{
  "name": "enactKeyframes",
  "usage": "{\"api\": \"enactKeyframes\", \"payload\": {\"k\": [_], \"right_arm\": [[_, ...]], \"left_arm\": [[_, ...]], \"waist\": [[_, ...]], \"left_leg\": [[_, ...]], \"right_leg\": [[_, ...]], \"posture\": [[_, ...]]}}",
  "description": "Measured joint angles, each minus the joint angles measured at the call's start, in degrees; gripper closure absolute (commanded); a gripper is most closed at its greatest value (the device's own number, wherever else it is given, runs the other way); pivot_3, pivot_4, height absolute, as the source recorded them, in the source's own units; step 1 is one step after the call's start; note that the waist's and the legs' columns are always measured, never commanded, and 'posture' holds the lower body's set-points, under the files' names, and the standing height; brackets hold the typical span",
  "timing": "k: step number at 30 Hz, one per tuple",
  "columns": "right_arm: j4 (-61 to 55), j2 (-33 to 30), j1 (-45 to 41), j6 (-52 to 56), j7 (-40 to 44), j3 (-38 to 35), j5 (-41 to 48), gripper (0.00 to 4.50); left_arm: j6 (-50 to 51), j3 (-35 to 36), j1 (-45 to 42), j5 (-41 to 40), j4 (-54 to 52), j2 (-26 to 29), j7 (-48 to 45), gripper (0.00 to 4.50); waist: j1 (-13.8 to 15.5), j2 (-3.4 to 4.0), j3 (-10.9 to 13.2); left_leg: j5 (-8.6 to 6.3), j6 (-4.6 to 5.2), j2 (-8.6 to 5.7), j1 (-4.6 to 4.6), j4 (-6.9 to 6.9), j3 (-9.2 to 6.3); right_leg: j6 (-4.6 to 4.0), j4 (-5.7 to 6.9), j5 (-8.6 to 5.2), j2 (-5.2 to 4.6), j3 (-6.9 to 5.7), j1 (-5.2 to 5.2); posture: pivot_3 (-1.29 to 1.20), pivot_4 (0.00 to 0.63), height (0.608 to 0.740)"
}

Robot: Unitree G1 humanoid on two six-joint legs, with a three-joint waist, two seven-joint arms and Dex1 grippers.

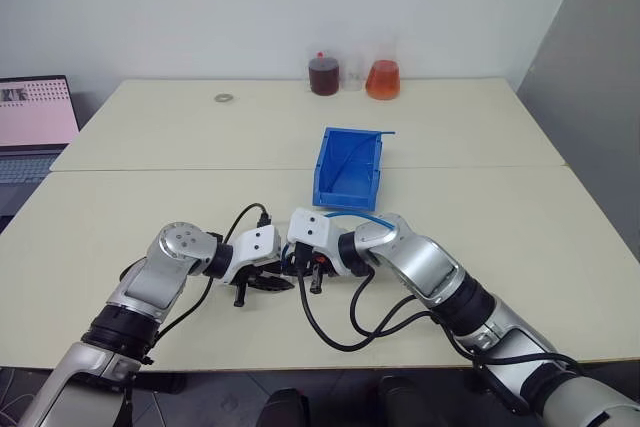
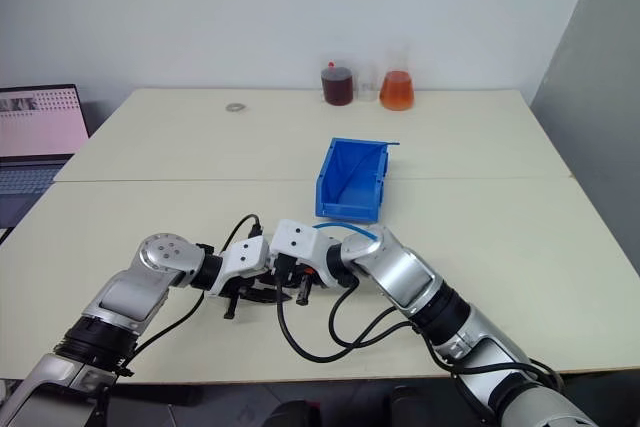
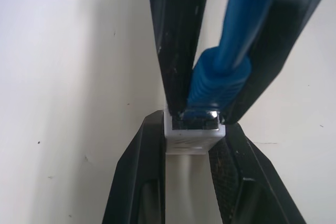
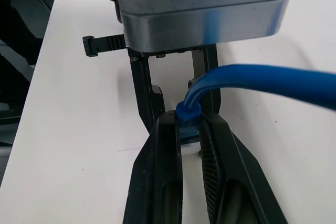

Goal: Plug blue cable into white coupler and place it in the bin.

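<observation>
Low over the near part of the table my two grippers meet tip to tip. In the left wrist view my left gripper is shut on the white coupler, a small white block. My right gripper is shut on the plug end of the blue cable. The clear plug tip sits at the coupler's socket opening. The rest of the blue cable arcs back over my right wrist. The bin, bright blue, stands just beyond the grippers with part of the blue cable in it.
Two flasks, one of dark red liquid and one of orange liquid, stand at the table's far edge. A small ring lies at the far left. An open laptop sits off the table's left side. Black arm cables loop near the front edge.
</observation>
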Motion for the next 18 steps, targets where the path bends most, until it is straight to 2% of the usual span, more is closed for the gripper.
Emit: {"api": "enactKeyframes", "payload": {"k": [18], "right_arm": [[2.9, 0.8, 0.1, -4.9, 3.3, 1.4, -4.9, 4.31]], "left_arm": [[0.1, 0.3, 2.2, 0.0, -0.9, 0.1, 1.9, 3.7]], "waist": [[-0.4, 0.34, -0.8]], "left_leg": [[-0.05, 0.05, 0.0, 0.18, -0.15, -0.02]], "right_leg": [[-0.1, -0.02, -0.13, 0.0, 0.0, 0.07]], "posture": [[0.0, 0.15, 0.74]]}}
